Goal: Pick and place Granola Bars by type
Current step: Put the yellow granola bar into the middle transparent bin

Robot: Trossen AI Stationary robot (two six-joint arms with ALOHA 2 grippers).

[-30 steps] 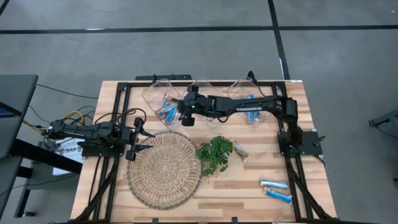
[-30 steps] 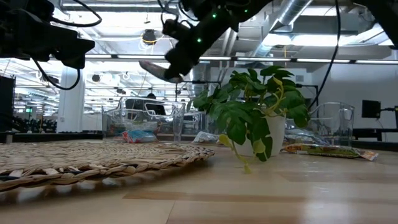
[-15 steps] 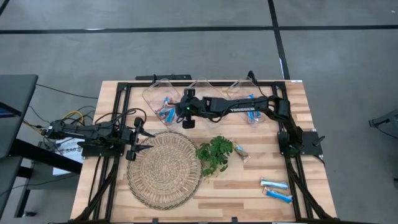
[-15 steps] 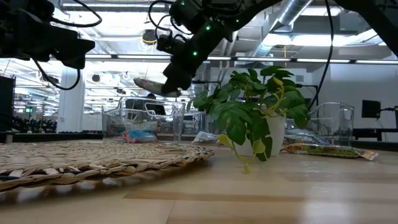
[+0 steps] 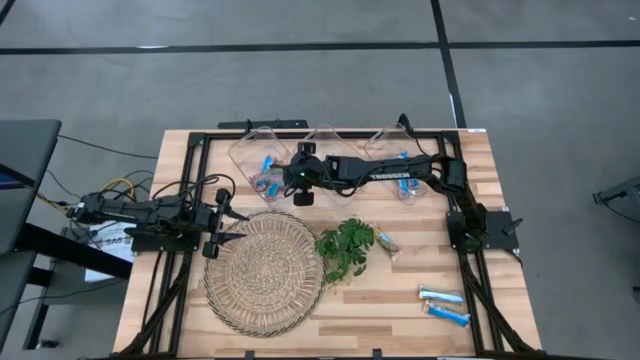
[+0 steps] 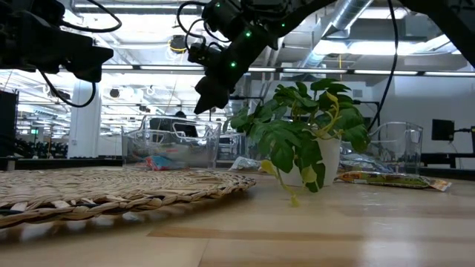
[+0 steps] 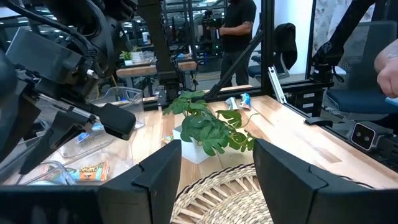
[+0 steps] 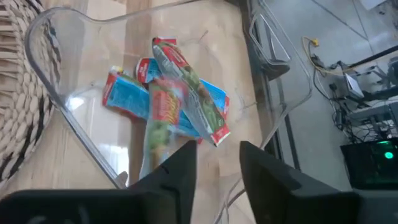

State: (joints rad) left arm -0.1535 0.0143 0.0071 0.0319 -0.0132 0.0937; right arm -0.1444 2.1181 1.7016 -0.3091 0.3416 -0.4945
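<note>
Dark right claw (image 8: 214, 163) parted, angled over clear bin (image 8: 68, 118).

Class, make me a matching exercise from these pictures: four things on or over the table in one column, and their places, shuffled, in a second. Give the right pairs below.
Column one
1. woven mat
2. leafy plant
3. pair of blue bars
4. right gripper

Column two
A. over the clear tub that holds bars
B. on bare wood at the table's right side, away from the tubs
C. right beside the open left gripper
D. mid-table, between the mat and a lone multicoloured bar

Pairs: 1-C, 2-D, 3-B, 4-A
</note>
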